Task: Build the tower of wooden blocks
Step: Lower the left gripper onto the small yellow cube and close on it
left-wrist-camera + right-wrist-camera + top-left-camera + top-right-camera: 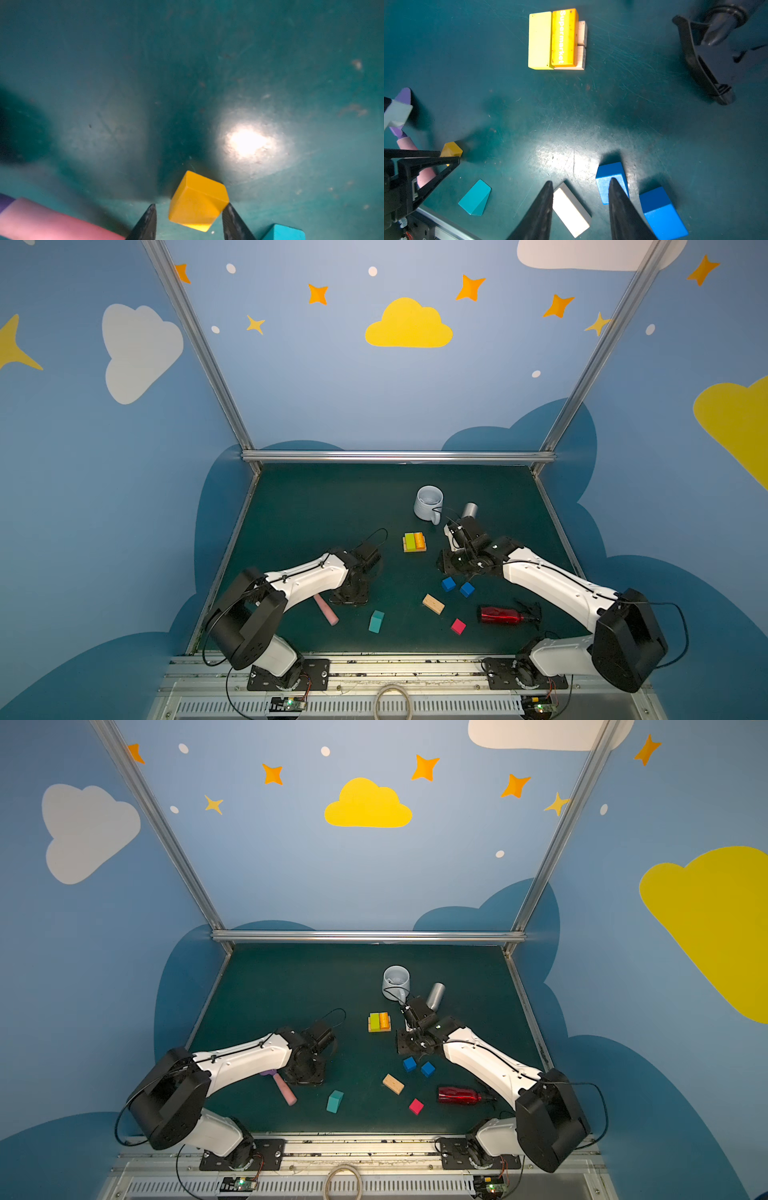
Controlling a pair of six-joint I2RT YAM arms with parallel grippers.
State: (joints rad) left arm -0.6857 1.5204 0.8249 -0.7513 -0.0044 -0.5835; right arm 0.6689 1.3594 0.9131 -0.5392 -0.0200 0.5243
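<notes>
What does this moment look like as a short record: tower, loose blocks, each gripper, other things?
tower: two layers; tan base bars below, yellow-green bar and orange bar side by side on top
loose blocks: blue cubes, loose tan bar, pink cube, teal piece, scattered on the table
left gripper: jaws either side of orange cube; grip unclear
right gripper: open, empty, near the loose tan bar and blue cubes
other things: white mug, red bottle, pink-handled spatula
</notes>
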